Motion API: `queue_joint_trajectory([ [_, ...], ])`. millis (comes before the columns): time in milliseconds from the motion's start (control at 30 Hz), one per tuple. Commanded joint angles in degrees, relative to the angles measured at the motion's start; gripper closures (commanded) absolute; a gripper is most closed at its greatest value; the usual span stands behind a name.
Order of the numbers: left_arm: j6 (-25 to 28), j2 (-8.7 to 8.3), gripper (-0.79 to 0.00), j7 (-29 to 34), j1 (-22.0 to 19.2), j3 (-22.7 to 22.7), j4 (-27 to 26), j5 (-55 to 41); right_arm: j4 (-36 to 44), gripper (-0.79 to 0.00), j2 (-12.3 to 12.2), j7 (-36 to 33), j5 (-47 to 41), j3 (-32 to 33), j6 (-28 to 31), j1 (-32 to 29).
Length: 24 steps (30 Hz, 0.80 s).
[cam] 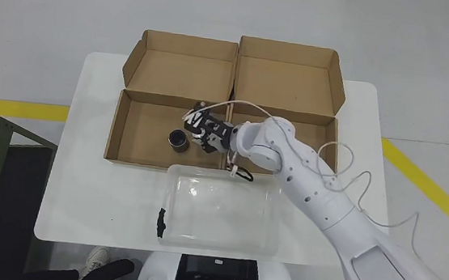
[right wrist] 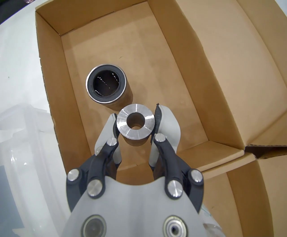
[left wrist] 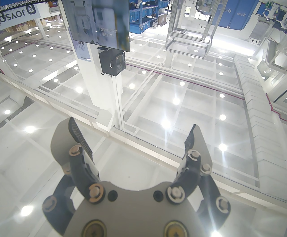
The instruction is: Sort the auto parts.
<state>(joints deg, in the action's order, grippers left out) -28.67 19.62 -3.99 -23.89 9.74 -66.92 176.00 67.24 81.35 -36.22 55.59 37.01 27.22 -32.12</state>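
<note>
**A:** What does the right wrist cam give you that the top view doesn't?

**B:** The grip. Your right gripper [right wrist: 136, 114] is clenched on a steel ring [right wrist: 145, 123], bore facing the camera, above the floor of the left cardboard box [right wrist: 51, 67]. A dark-lined bearing sleeve [right wrist: 105, 83] stands on end just beside the ring. Can't tell if they touch.

**A:** And the top view?

**B:** That's your layout. The right cardboard box [cam: 283, 85] butts against the left one, lids folded back. A clear bin [cam: 225, 213] sits on the tabletop [cam: 81, 191] just in front of both. There's a small black part [cam: 160, 222] at the bin's left wall, can't tell which side of it.

**A:** Left arm?

**B:** Left gripper [left wrist: 132, 122] is released, jaws wide, aimed at the ceiling.

**A:** Room to move?

**B:** The box's right wall is right under your wrist. The box floor runs well past the sleeve to the left wall. The tabletop has a white margin on either side of the boxes.
</note>
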Motion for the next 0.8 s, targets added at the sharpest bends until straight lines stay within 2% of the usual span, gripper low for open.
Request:
queue_joint_trajectory([
  [0, 0.0, 0.00, -0.785, 0.0, 0.0, 0.0, 0.0, 0.0, -0.6, -0.006, 0.3, 0.3, 0.2, -0.2, 0.0, 0.2],
  [167, 0.0, 0.00, -0.785, 0.0, 0.0, 0.0, 0.0, 0.0, -2.0, -0.148, 1.0, 0.4, 0.6, -0.9, -0.4, 0.7],
  [400, 0.0, 0.00, -0.785, 0.0, 0.0, 0.0, 0.0, 0.0, -3.7, -0.145, 1.8, -0.4, 1.6, -1.5, -0.4, 1.3],
  [467, 0.0, 0.00, -0.785, 0.0, 0.0, 0.0, 0.0, 0.0, -3.9, -0.175, 2.0, -0.7, 1.9, -1.7, -0.4, 1.3],
  [533, 0.0, 0.00, -0.785, 0.0, 0.0, 0.0, 0.0, 0.0, -4.1, -0.268, 2.2, -1.1, 2.1, -1.7, -0.3, 1.4],
  [633, 0.0, 0.00, -0.785, 0.0, 0.0, 0.0, 0.0, 0.0, -4.3, -0.551, 2.4, -1.3, 2.3, -1.6, -0.2, 1.5],
  [733, 0.0, 0.00, -0.785, 0.0, 0.0, 0.0, 0.0, 0.0, -4.5, -0.773, 2.5, -1.4, 2.3, -1.5, 0.1, 1.4],
  [767, 0.0, 0.00, -0.785, 0.0, 0.0, 0.0, 0.0, 0.0, -4.5, -0.785, 2.6, -1.4, 2.3, -1.4, 0.1, 1.4],
])
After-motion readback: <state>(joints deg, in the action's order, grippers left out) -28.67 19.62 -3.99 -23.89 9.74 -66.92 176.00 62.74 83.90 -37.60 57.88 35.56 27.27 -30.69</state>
